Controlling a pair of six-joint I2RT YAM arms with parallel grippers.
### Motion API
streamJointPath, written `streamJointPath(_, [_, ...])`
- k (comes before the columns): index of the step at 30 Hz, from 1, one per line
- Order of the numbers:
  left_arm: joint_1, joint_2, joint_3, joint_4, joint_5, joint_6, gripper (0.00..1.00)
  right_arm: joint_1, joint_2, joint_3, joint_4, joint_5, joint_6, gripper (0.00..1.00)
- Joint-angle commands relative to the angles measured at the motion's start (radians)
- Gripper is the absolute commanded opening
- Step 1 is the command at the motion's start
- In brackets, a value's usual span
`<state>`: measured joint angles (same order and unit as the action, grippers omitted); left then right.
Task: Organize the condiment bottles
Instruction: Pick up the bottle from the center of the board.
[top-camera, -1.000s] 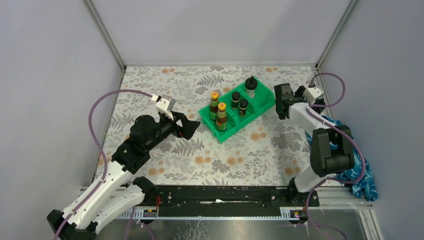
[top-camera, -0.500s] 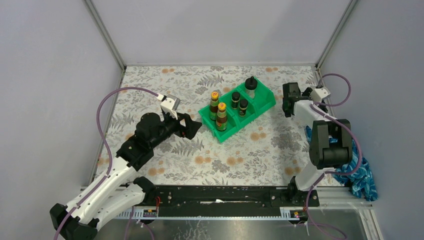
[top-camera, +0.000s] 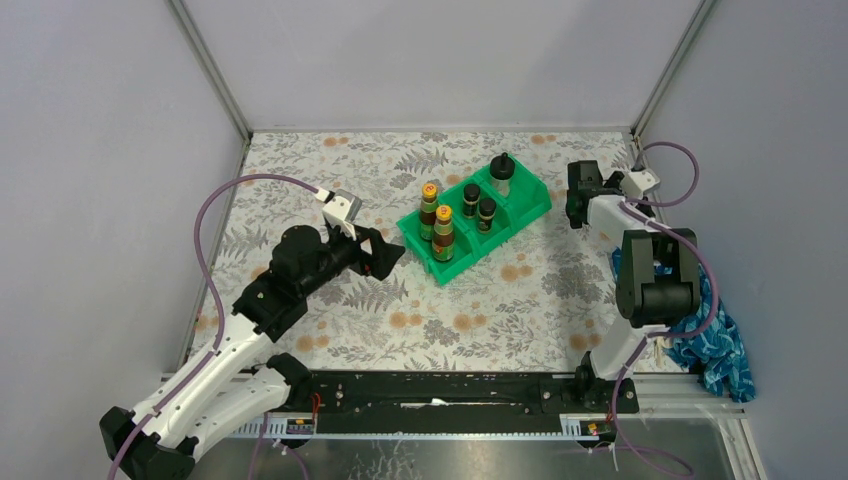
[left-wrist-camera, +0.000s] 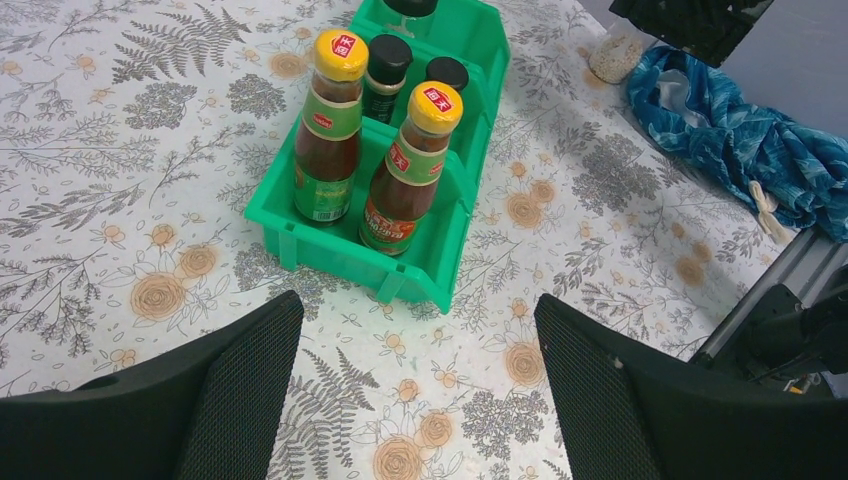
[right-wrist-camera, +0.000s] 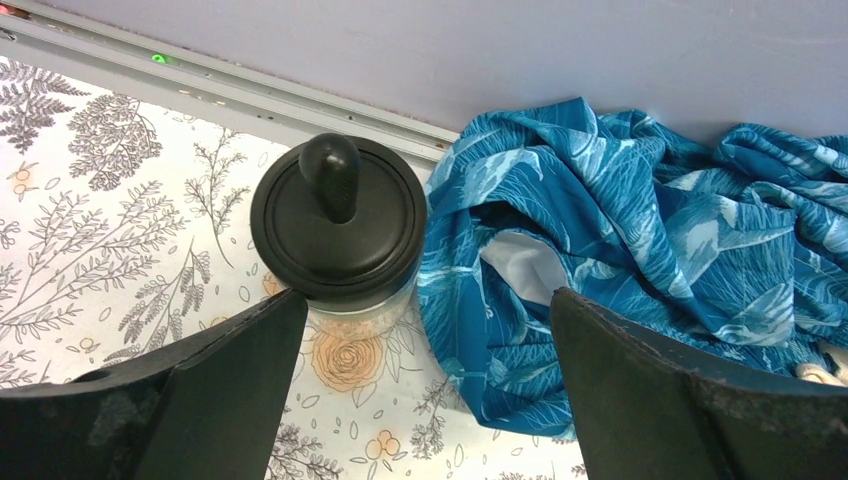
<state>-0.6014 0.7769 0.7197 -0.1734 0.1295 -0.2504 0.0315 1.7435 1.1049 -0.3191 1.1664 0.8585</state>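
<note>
A green bin (top-camera: 447, 272) stands mid-table. Its near compartment holds two brown bottles with yellow caps (left-wrist-camera: 328, 125) (left-wrist-camera: 410, 165). Behind them stand two short dark black-capped jars (left-wrist-camera: 385, 75) (left-wrist-camera: 445, 72), and a black-lidded jar (top-camera: 503, 168) sits in the far compartment. My left gripper (left-wrist-camera: 418, 310) hangs open, a short way in front of the bin, with nothing between its fingers. A clear jar with a knobbed black lid (right-wrist-camera: 338, 225) stands on the table by the right wall. My right gripper (right-wrist-camera: 428, 310) is open just short of it; the jar sits toward the left finger.
A crumpled blue cloth (right-wrist-camera: 620, 230) lies right beside the clear jar and spills over the table's right edge (top-camera: 715, 340). The metal wall rail (right-wrist-camera: 200, 75) runs close behind the jar. The floral tablecloth (top-camera: 330, 170) covers the table.
The right gripper has edged a little closer to the clear jar. The left gripper has barely moved.
</note>
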Motion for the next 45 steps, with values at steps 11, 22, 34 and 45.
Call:
streamJointPath(11, [-0.008, 0.008, -0.012, 0.044, 0.043, 0.023, 0.90, -0.025, 0.076, 0.108, 0.099, 0.031, -0.115, 0.99])
streamJointPath(22, [-0.008, 0.017, -0.012, 0.043, 0.047, 0.035, 0.90, -0.058, 0.137, 0.160, 0.156, 0.010, -0.191, 1.00])
streamJointPath(34, [-0.008, 0.053, -0.007, 0.043, 0.053, 0.039, 0.91, -0.084, 0.185, 0.183, 0.199, -0.021, -0.231, 1.00])
streamJointPath(45, [-0.008, 0.066, -0.007, 0.045, 0.053, 0.042, 0.91, -0.097, 0.226, 0.209, 0.207, -0.056, -0.232, 1.00])
